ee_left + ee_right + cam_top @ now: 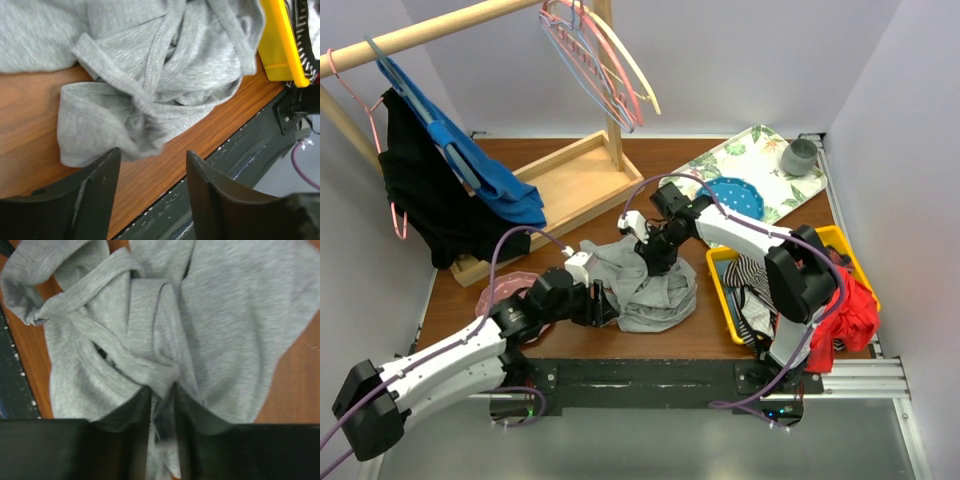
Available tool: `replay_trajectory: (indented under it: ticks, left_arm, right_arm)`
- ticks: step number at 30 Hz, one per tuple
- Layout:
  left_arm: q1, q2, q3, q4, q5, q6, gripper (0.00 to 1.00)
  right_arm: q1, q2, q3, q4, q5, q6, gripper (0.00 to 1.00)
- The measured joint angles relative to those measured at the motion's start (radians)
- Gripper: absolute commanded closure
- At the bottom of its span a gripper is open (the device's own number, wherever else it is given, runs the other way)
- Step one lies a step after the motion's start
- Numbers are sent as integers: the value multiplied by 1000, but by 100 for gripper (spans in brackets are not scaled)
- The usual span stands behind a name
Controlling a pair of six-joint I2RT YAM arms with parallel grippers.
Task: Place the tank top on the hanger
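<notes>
The tank top point(650, 290) lies crumpled in a heap on the table point(620, 342), near the front edge and between the two arms, with the yellow bin point(718, 285) just to its right; the hanger point(595, 80) hangs well apart from it, up on the wooden rail point(420, 35) at the back, bunched with pink and cream hangers; the left gripper point(598, 303) sits low at the heap's left side, and its wrist view shows the gripper point(152, 155) with both fingers point(97, 185) spread wide, nothing between them; a blurred fold of the top point(150, 100) lies just beyond the tips, over bare wood, with hems and a strap twisted together above it and the bin point(277, 45) at the upper right; the right gripper point(655, 262) is down on the top of the heap; in its wrist view the gripper point(161, 390) has its fingers point(125, 415) close together with only a narrow gap, and a ridge of grey fabric point(150, 340) runs into that gap; whether they pinch the fabric or merely stand around it I cannot tell; the cloth there is blurred; the bin holds a striped garment point(752, 278) and a red one point(855, 310).
</notes>
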Motion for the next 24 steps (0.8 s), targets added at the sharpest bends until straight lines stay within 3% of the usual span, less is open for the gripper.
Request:
replay_trajectory:
  ticks: [4, 6, 10, 14, 18, 24]
  left_arm:
    - [0, -11, 117, -101, -2, 69, 30]
    - [0, -12, 205, -151, -1, 108, 28]
    - [0, -13, 401, -194, -9, 180, 13]
    - [1, 39, 581, -184, -77, 219, 9]
    - [48, 204, 806, -104, -146, 227, 12]
    - [240, 459, 1037, 52, -158, 131, 29]
  right_arm:
    - [1, 0, 48, 5, 41, 22, 34]
    - [0, -2, 85, 2, 51, 26, 30]
    - [-33, -64, 103, -6, 17, 12, 27]
    - [-169, -226, 43, -5, -99, -9, 21]
    - [-321, -409, -74, 43, -185, -6, 12]
    - [-425, -563, -226, 152, -323, 63, 11]
